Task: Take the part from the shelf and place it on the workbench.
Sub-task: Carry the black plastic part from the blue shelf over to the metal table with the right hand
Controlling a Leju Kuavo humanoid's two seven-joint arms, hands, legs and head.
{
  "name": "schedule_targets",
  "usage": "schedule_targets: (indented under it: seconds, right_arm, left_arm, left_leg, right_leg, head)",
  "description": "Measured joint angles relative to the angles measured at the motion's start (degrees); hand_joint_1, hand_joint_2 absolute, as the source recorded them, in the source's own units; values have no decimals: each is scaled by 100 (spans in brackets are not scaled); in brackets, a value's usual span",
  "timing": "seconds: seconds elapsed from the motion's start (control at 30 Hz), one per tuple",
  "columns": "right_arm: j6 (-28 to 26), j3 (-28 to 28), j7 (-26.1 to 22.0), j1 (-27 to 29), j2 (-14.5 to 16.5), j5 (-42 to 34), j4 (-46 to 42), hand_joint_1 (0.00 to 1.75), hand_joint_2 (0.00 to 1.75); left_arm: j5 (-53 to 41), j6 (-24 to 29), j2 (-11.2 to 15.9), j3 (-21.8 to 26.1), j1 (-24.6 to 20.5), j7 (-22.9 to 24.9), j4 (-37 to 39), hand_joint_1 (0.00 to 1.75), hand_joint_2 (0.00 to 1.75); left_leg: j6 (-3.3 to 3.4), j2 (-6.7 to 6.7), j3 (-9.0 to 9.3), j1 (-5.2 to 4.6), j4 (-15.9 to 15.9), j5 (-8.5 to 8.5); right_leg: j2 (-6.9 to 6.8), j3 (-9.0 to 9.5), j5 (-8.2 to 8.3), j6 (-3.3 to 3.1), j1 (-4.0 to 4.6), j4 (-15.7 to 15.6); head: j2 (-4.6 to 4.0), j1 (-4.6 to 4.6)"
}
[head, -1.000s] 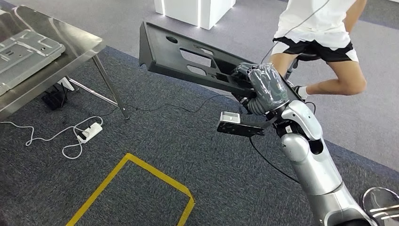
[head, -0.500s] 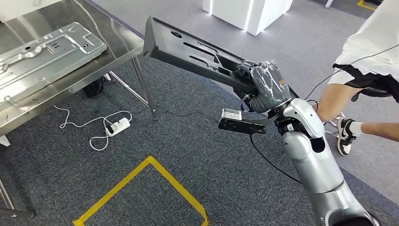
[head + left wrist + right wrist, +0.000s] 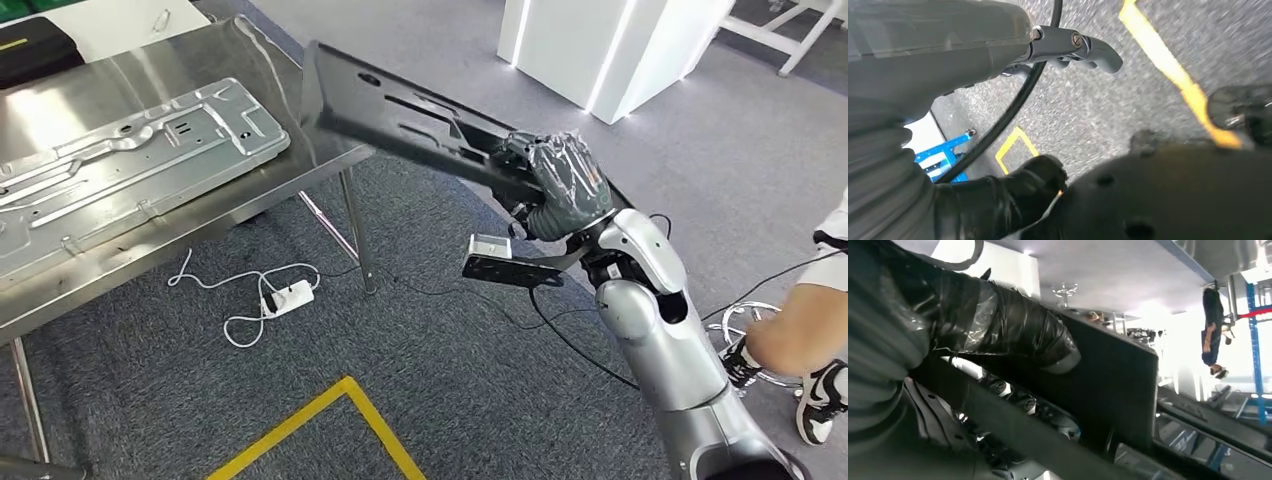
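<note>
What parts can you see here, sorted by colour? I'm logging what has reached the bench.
Black parts: 1, the long black panel held by the right hand, its far end over the workbench corner.
Silver parts: 1, the stamped metal plate lying on the workbench.
Total: 2

The head view is evenly bright and sharp, with soft glare on the steel tabletop (image 3: 120, 100) toward ten o'clock and on the white plinth (image 3: 620, 50) at one o'clock. The left wrist view smears the carpet (image 3: 1128, 90) with motion blur. The right wrist view is dark and backlit, blown out white toward three o'clock.
</note>
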Motion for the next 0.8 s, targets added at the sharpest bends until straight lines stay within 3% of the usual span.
schedule_targets:
  seconds: [0.03,0.07,0.1,0.13,0.2,0.23,0.27,0.33,0.37,0.4,0.43,0.47,0.5,0.57,0.6,0.63,0.7,0.73,0.77,0.8]
  right_arm:
    - [-1,-2,-3,-25,-1,-4,-9,175,175]
    - [-1,-3,-4,-30,-1,-9,-11,175,175]
    - [-1,-2,-6,-20,-3,-13,-7,175,175]
    - [1,-1,-5,-3,-5,-16,3,175,175]
    - [2,2,-5,16,-9,-16,21,175,175]
    - [3,3,-4,14,-10,-16,26,175,175]
    - [3,4,-4,14,-11,-16,31,175,175]
    - [2,13,-4,35,-20,-17,69,175,175]
    - [4,20,-4,50,-25,-18,89,175,175]
    - [7,27,-4,57,-28,-19,104,175,175]
    - [8,29,-1,41,-30,-19,102,175,175]
    - [11,30,3,6,-22,-19,92,175,175]
    - [11,29,4,-35,-15,-19,82,175,175]
    - [9,28,2,-81,-5,-20,69,175,175]
    - [9,28,-1,-77,-5,-20,71,175,175]
    - [10,29,-3,-71,-5,-20,72,175,175]
    - [12,30,-6,-68,-5,-20,75,175,175]
    - [13,31,-6,-68,-4,-20,79,175,175]
    - [13,32,-6,-65,-3,-20,85,175,175]
    - [14,33,-6,-56,-2,-21,96,175,175]
  left_arm:
    - [1,0,9,3,-21,-1,0,0,175]
    - [1,-2,17,5,-37,-2,0,0,175]
    - [1,-5,18,6,-53,-3,0,0,175]
    - [1,-9,16,7,-59,-3,0,0,175]
    - [2,-15,5,8,-45,-1,0,0,175]
    - [3,-16,2,8,-34,0,0,0,175]
    - [3,-18,-1,8,-20,2,0,0,175]
    - [4,-20,-2,9,21,1,0,0,175]
    - [4,-21,-2,10,24,1,0,0,175]
    - [5,-20,-2,11,25,2,0,0,175]
    - [6,-20,-1,12,11,2,0,0,175]
    - [6,-20,9,13,-6,2,1,0,175]
    - [5,-20,16,13,-14,2,1,0,175]
    - [3,-20,32,13,-32,2,2,0,175]
    - [3,-20,32,13,-32,2,2,0,175]
    - [3,-21,35,13,-28,2,2,0,175]
    - [5,-22,37,13,-9,2,2,0,175]
    - [5,-24,37,13,4,2,2,0,175]
    - [4,-26,37,13,20,2,2,0,175]
    - [4,-27,37,13,42,2,2,0,175]
  left_leg:
    - [19,-66,121,18,-47,-71]
    - [31,-130,246,39,-96,-150]
    - [36,-209,374,57,-132,-236]
    - [33,-294,512,76,-159,-331]
    - [12,-486,823,116,-186,-552]
    - [-3,-579,978,135,-189,-668]
    - [-26,-674,1143,154,-188,-801]
    - [-82,-839,1400,177,-166,-1065]
    - [-122,-914,1496,178,-154,-1199]
    - [-162,-970,1580,185,-151,-1283]
    - [-196,-1007,1611,188,-89,-1283]
    - [-226,-971,1548,184,84,-1183]
    - [-255,-819,1396,182,398,-982]
    - [-332,-376,831,175,1227,-673]
    - [-378,-189,540,185,1517,-719]
    - [-417,-105,289,201,1656,-925]
    - [-462,-67,-75,227,1559,-1476]
    - [-463,-54,-194,233,1364,-1619]
    - [-441,-19,-278,229,1076,-1536]
    - [-393,82,-333,210,697,-1117]
  right_leg:
    - [140,-335,125,15,-19,498]
    - [287,-715,143,21,-36,957]
    - [381,-1073,14,36,-44,1277]
    - [418,-1383,-238,57,-55,1443]
    - [433,-1862,-774,119,-78,1392]
    - [439,-2031,-860,150,-90,1231]
    - [468,-2172,-651,182,-110,957]
    - [635,-2358,533,217,-155,283]
    - [711,-2391,1074,198,-158,52]
    - [742,-2380,1370,148,-145,-53]
    - [704,-2329,1369,76,-129,-44]
    - [650,-2232,1268,7,-123,-46]
    - [585,-2118,1173,-57,-127,-87]
    - [468,-1804,998,-138,-139,-235]
    - [403,-1618,899,-156,-137,-310]
    - [337,-1427,795,-161,-137,-382]
    - [202,-1023,574,-149,-141,-509]
    - [132,-815,456,-141,-141,-565]
    - [57,-606,331,-128,-137,-618]
    - [-14,-421,204,-113,-128,-667]
  head:
    - [0,-1]
    - [0,1]
    - [0,-1]
    - [0,0]
    - [0,2]
    - [0,2]
    - [0,2]
    - [0,4]
    - [0,3]
    - [0,3]
    - [0,2]
    - [0,2]
    - [0,0]
    - [0,-13]
    - [0,-20]
    - [0,-23]
    - [0,-23]
    - [0,-22]
    - [0,-23]
    - [0,-21]
